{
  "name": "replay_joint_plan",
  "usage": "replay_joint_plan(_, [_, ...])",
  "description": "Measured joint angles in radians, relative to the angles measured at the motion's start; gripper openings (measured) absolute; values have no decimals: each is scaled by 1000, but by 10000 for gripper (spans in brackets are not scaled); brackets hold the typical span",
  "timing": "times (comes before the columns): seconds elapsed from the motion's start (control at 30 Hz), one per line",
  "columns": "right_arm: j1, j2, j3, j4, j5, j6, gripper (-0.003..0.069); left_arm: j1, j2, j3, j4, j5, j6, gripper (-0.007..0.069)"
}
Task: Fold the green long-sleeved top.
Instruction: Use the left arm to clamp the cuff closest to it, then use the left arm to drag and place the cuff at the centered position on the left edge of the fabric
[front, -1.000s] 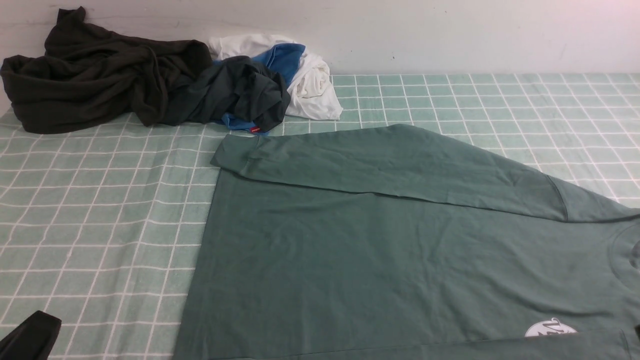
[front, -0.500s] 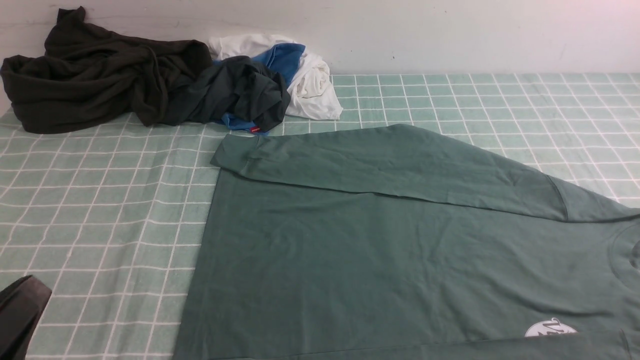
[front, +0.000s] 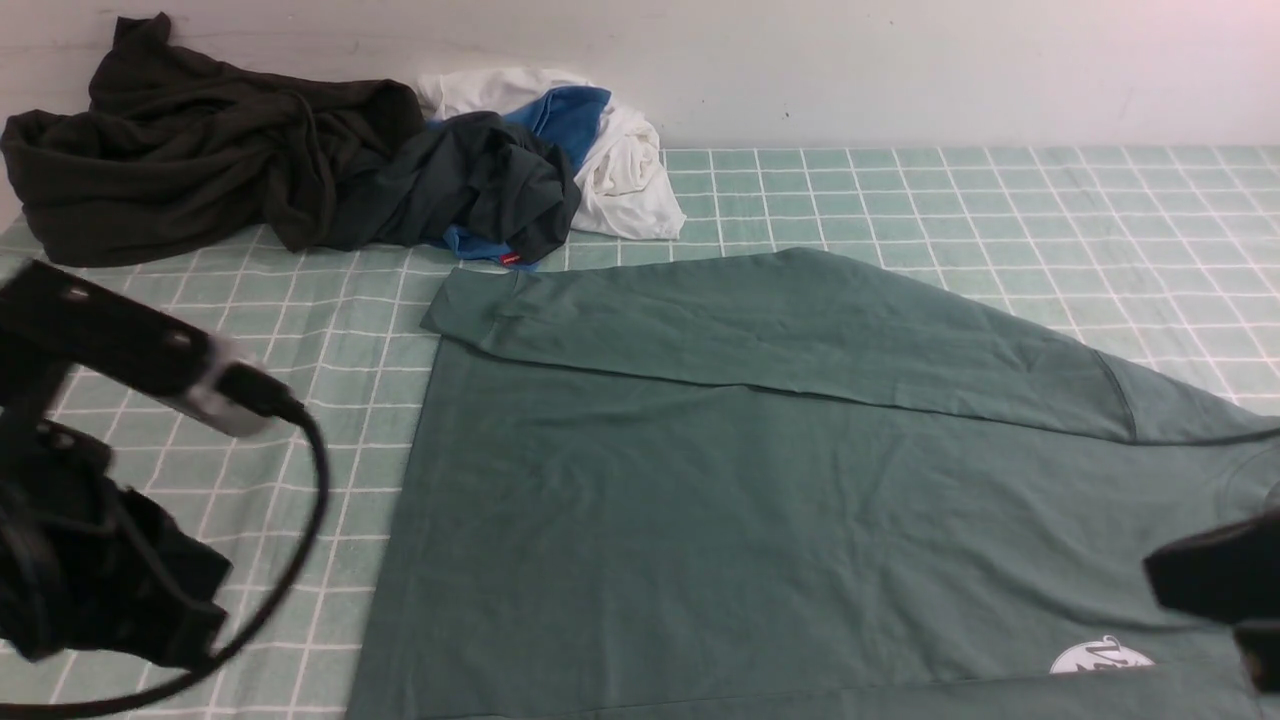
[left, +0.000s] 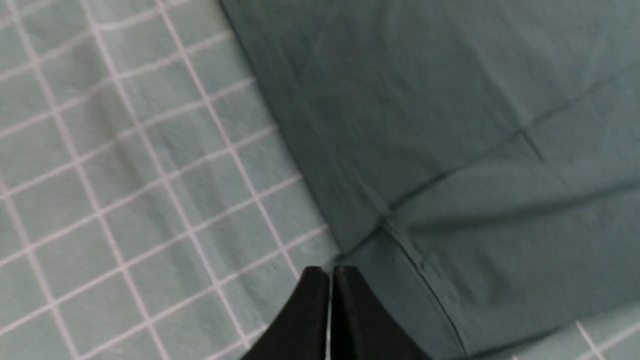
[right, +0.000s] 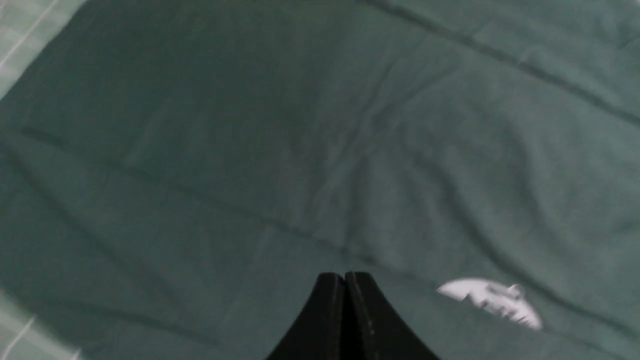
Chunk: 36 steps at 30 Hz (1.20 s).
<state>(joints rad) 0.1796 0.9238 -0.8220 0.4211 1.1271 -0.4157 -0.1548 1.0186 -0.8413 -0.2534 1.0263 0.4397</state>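
Here come both arms! A second ago the front view showed only a dark sliver in its lower left corner. Now the left arm (front: 110, 500) fills the left edge of the frame, cable looping out, and the right arm (front: 1215, 585) has pushed in at the lower right. The top (front: 760, 500) hasn't stirred. It lies flat on the grid cloth (front: 200, 440) across the centre and lower right of the frame, with the far sleeve (front: 800, 320) laid over the body and the logo (front: 1100, 660) at the bottom right. The left hand (left: 329, 271) has its fingers pressed together with nothing in them, and it is poised right at the top's side edge, by a seam. The right hand (right: 344, 275) is closed tight and empty too, and it hangs over the body near the logo. This looks like an approach, not a grasp, and each hand will have to open before it can pinch any cloth. The dark pile (front: 200, 160) in the upper left is right up by the top's far edge but no bother.
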Motion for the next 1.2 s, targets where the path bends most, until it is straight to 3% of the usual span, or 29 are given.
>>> replay_joint_plan(0.13, [132,94,-12,-53,103,15,-14,-210,187,0,46,29,-8,55])
replay_joint_plan(0.23, [164,107,-12,-73,107,15,-14,-287,265,-2,76,13,-7,106])
replay_joint_plan(0.27, [177,111,-13,-81,108,15,-14,-348,333,-3,99,-15,-7,163])
replay_joint_plan(0.3, [177,111,-13,-82,108,15,-14,-348,341,-3,101,-19,-7,170])
replay_joint_plan(0.43, [178,113,-14,-85,91,15,-14,-414,490,-5,129,-111,-8,314])
replay_joint_plan(0.6, [178,113,-14,-90,85,15,-14,-416,625,-5,165,-203,-33,377])
replay_joint_plan(0.77, [178,113,-14,-93,80,15,-14,-416,673,-12,183,-230,-51,351])
replay_joint_plan(0.83, [178,113,-14,-93,78,15,-14,-416,677,-21,186,-222,-52,307])
replay_joint_plan(1.03, [178,113,-14,-93,63,15,-14,-416,684,-74,188,-160,-53,42])
replay_joint_plan(1.2, [178,113,-14,-106,55,15,-14,-416,681,-188,216,-79,-53,2])
